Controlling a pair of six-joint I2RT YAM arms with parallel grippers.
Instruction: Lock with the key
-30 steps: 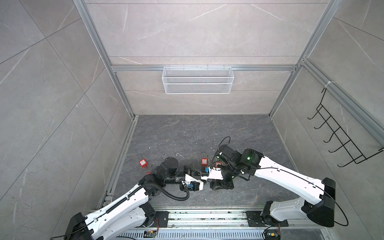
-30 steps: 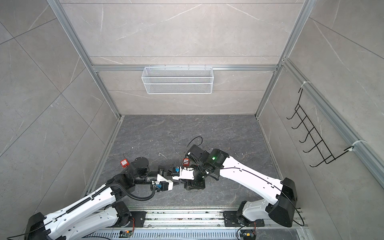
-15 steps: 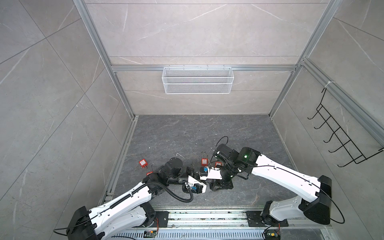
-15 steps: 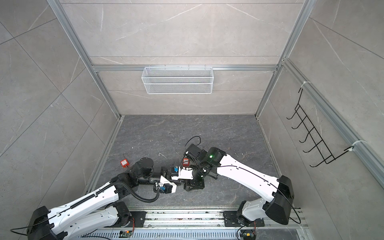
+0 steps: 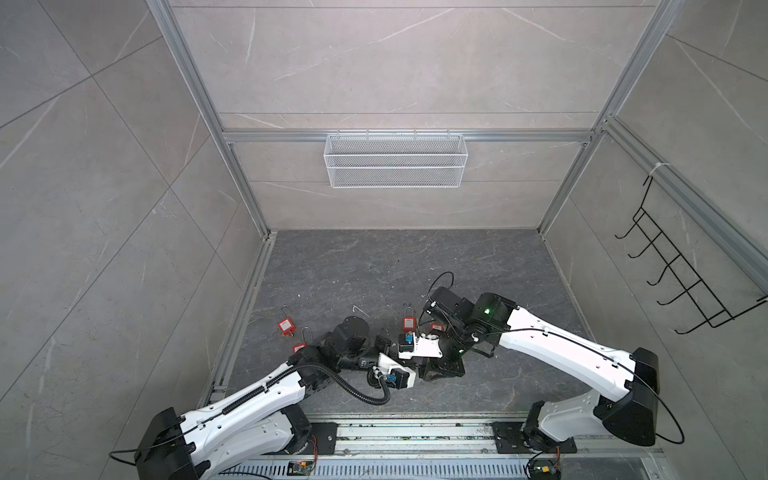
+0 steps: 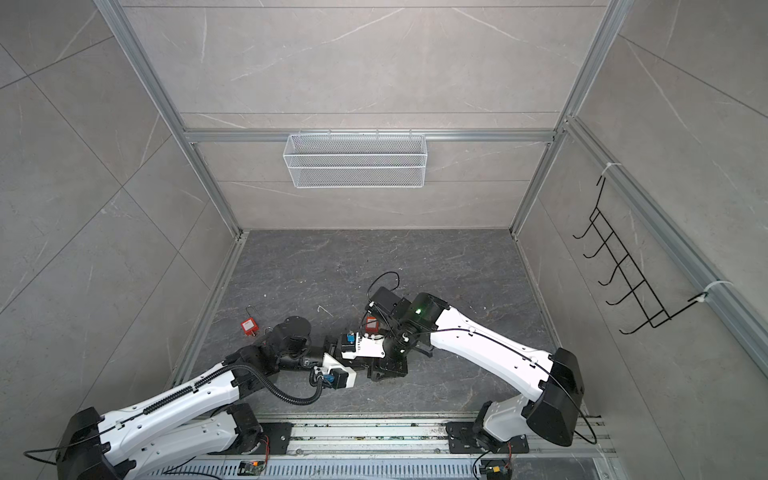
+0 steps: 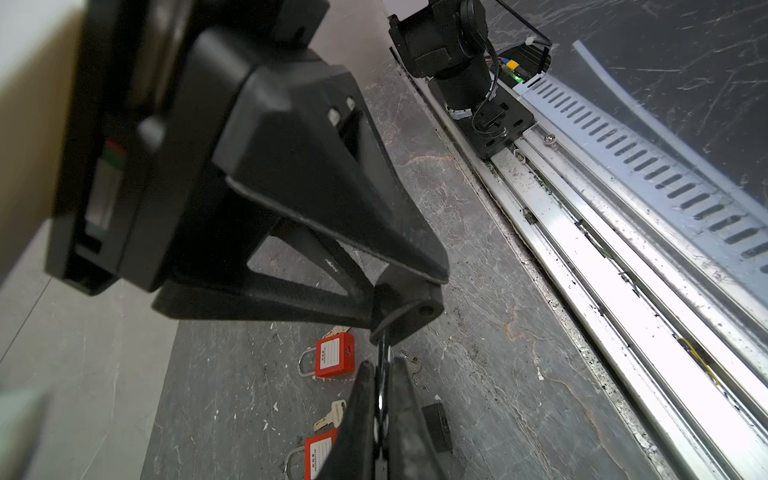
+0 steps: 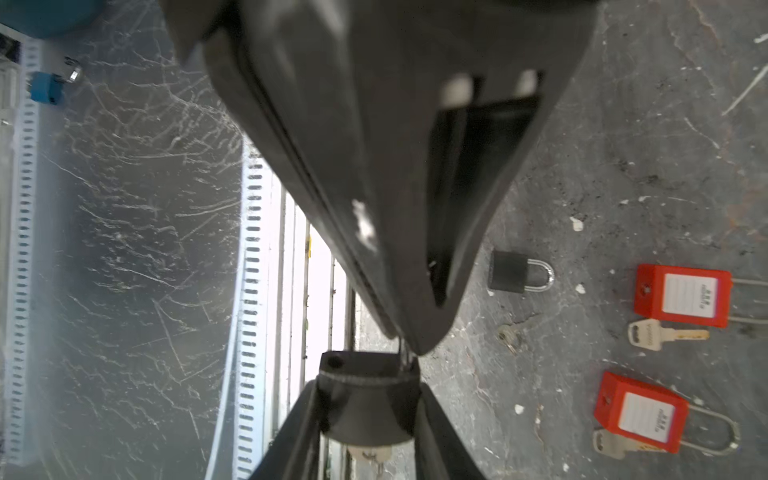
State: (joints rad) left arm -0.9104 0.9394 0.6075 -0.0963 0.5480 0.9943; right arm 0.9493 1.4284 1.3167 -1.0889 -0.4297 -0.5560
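A small black padlock (image 8: 365,370) hangs above the floor between my two grippers, near the front middle. My right gripper (image 8: 368,390) is shut on its body, one finger on each side. A pale key head (image 8: 370,455) shows under the body, between those fingers. My left gripper (image 7: 382,368) is shut on the padlock's thin silver shackle (image 7: 384,353), which runs up into the black padlock (image 7: 409,311) held by my right gripper (image 7: 405,297). In both top views the grippers meet tip to tip (image 5: 417,366) (image 6: 363,370), and the padlock is hidden there.
Red padlocks (image 8: 683,297) (image 8: 640,417) lie on the dark floor with brass keys (image 8: 648,334) beside them. A second black padlock (image 8: 519,276) and a small key (image 8: 509,336) lie close by. The metal rail (image 7: 582,257) runs along the front edge. More red padlocks (image 5: 284,325) lie at left.
My left gripper's jaws have closed onto the shackle. The left arm has shifted slightly toward the right gripper. The right arm has held the padlock in about the same place.
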